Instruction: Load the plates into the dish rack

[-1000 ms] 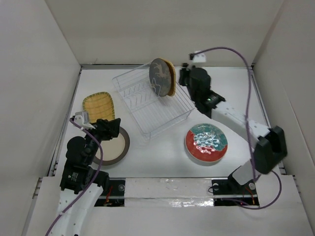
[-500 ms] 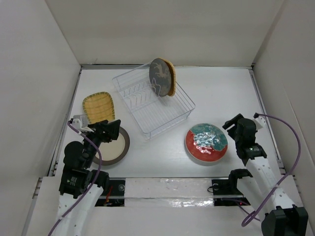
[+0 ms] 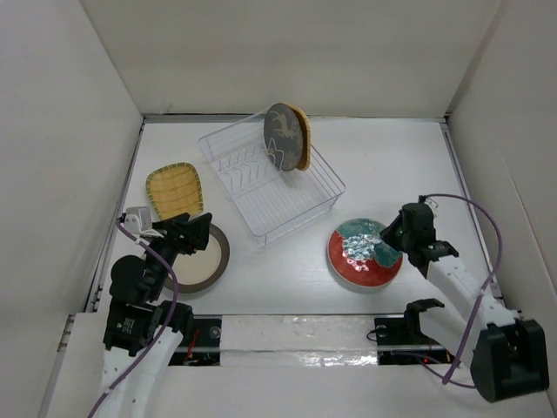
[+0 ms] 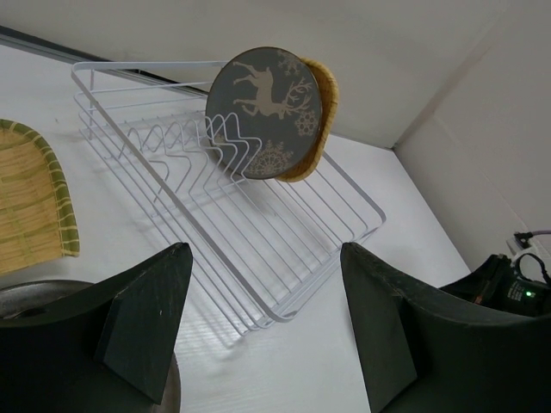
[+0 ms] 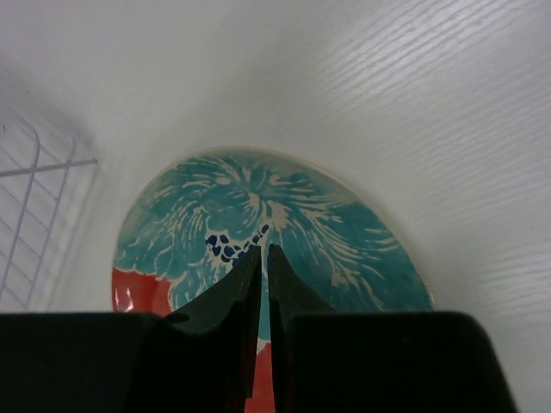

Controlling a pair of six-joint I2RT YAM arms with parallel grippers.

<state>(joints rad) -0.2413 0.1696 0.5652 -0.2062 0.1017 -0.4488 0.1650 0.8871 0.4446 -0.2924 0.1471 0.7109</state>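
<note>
Overhead, the dish rack [image 3: 291, 205] sits on the bench [image 3: 392, 165] with the dark grey plate [image 3: 280, 135] and orange plate [image 3: 304, 139] upright at its far end, the yellow plate [image 3: 174, 190], cream plate [image 3: 213, 259] and red-rimmed teal plate [image 3: 357, 261] lying flat around it. From the left wrist, the left claw [image 4: 260, 258] gapes wide, empty, facing the rack. From the right wrist, the right claw [image 5: 263, 251] is clenched on nothing, tips above the teal plate's centre.

The dark grey plate [image 3: 280, 138] and orange plate [image 3: 303, 139] block the far end of the dish rack [image 3: 287, 202]; you can pass above its nearer prongs [image 3: 246, 171] and over the table [image 3: 392, 165] to its right.
</note>
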